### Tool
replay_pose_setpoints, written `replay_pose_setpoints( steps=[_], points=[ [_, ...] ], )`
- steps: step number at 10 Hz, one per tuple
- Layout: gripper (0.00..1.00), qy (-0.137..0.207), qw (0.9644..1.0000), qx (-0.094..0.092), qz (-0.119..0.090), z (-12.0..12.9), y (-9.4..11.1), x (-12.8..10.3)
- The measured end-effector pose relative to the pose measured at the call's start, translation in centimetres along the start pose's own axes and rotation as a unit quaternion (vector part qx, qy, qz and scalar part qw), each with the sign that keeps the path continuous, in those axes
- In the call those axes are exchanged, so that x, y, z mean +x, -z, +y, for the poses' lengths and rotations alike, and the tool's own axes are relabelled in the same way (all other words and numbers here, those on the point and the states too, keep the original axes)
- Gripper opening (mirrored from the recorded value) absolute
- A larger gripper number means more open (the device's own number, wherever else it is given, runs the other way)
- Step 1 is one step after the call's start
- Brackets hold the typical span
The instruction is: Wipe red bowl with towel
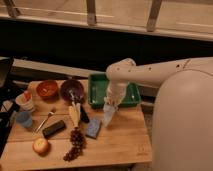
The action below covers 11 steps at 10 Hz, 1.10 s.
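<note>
One round apple [41, 145] and one bumpy bunch of dark grapes [75, 145] sit closest to us on the wooden table [120, 146]. Next we see one flat blue sponge [93, 128]. Just past it, the gripper [110, 106] hangs shut and empty. Farther back we count two round bowls. The red bowl [48, 89] sits left, well apart from the gripper, with a dark bowl [72, 90] beside it.

Light was dim and warm | back was dark | gripper [110, 106] hung pale over the table's [121, 146] middle | shadows were soft
</note>
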Motion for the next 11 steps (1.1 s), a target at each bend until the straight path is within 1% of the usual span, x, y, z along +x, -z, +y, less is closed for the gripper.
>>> replay_pose_setpoints(
  steps=[2, 4, 6, 8, 10, 11],
  points=[
    [0.00, 0.035, 0.9989, -0.008, -0.031, 4.8, 2.2, -2.0],
    [0.00, 0.058, 0.9971, -0.021, -0.045, 8.0, 3.6, -3.0],
    [0.00, 0.056, 0.9972, -0.019, -0.045, 7.5, 3.6, -3.1],
    [0.00, 0.059, 0.9970, -0.019, -0.046, 7.8, 3.6, -3.1],
    [0.00, 0.057, 0.9971, -0.018, -0.046, 7.6, 3.6, -3.2],
    [0.00, 0.059, 0.9971, -0.015, -0.045, 7.6, 3.5, -3.2]
  ],
)
